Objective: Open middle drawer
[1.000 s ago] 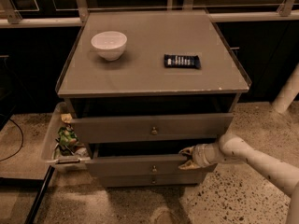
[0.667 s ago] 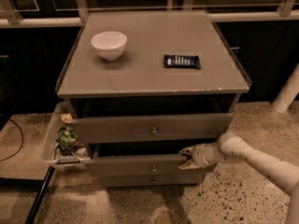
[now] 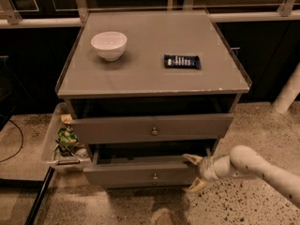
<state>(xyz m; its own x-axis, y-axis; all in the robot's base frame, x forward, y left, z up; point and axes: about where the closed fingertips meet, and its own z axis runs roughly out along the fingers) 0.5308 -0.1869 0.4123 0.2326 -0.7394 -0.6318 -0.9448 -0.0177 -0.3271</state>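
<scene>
The grey cabinet (image 3: pixel 140 78) shows two drawer fronts, each with a small brass knob. The upper front (image 3: pixel 117 129) stands a little way out. The lower front is the middle drawer (image 3: pixel 131 174), and it is also pulled out a little, with a dark gap behind it. My gripper (image 3: pixel 193 173) is at the right end of this drawer's front, on a white arm (image 3: pixel 253 165) coming in from the lower right. Its fingers are spread, the upper fingertip (image 3: pixel 190 158) at the front's top edge and the lower one by its bottom edge. The drawer below is hidden.
A white bowl (image 3: pixel 108 45) and a dark snack bar (image 3: pixel 182 61) lie on the cabinet top. A pale bin (image 3: pixel 51 142) holding snack packets (image 3: pixel 67 138) hangs at the cabinet's left side. A white post (image 3: pixel 288 93) stands at the right, and the floor is speckled.
</scene>
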